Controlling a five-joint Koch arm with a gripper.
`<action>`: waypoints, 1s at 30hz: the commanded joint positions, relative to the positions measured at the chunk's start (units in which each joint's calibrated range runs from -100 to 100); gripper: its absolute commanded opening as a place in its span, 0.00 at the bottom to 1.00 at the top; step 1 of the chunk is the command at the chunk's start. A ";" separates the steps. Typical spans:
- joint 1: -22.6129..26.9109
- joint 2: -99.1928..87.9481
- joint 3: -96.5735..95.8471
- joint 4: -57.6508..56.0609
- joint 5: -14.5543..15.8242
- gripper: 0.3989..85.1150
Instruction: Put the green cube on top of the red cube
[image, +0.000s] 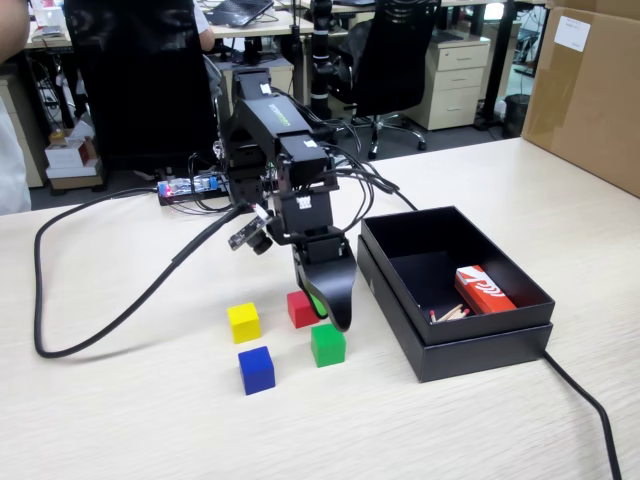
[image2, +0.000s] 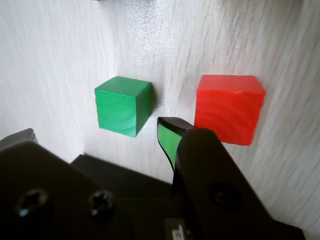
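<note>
Your green cube (image2: 123, 105) sits on the table (image: 120, 420), just beside the red cube (image2: 229, 107) but not touching it; the gripper (image2: 95, 132) hangs right over it with its fingers spread wide and holding nothing; one green tip (image2: 170, 137) pokes down between the two cubes. The cube looks small, light and hard, maybe a bit slippery; pinch it on two flat sides, near the middle, so it stays level.
</note>
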 joint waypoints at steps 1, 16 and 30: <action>0.10 0.12 5.75 1.46 0.15 0.55; -0.93 8.15 10.19 1.46 0.10 0.55; -0.49 9.07 8.47 1.21 -0.44 0.38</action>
